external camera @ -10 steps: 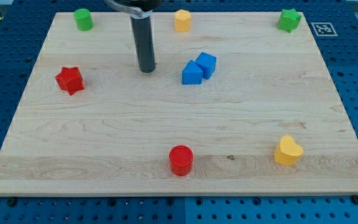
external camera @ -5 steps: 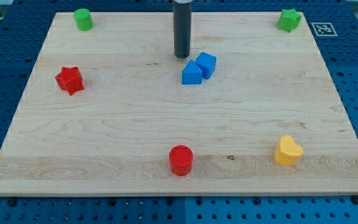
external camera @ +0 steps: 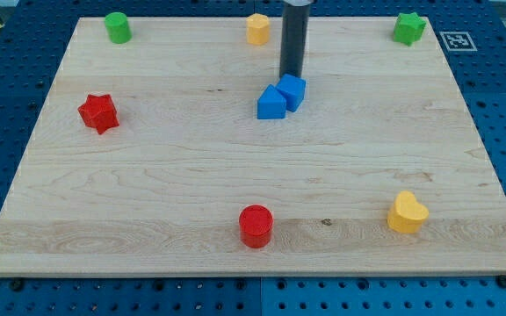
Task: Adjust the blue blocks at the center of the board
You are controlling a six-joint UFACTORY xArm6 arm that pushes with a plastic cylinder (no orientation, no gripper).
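Observation:
Two blue blocks sit touching near the board's middle: a blue cube [external camera: 292,91] and, at its lower left, a blue block with a pointed top [external camera: 271,103]. My tip [external camera: 291,74] stands just above the blue cube toward the view's top, very close to its top edge; contact cannot be told. The dark rod rises straight out of the view's top.
A yellow block [external camera: 257,28] sits at top centre, left of the rod. A green cylinder [external camera: 118,27] is at top left, a green star [external camera: 408,28] at top right. A red star [external camera: 98,112] is at left, a red cylinder [external camera: 256,226] at bottom centre, a yellow heart [external camera: 407,212] at bottom right.
My tip has moved to the view's right and slightly up, from left of the blue blocks to just above the blue cube. The blocks have not moved.

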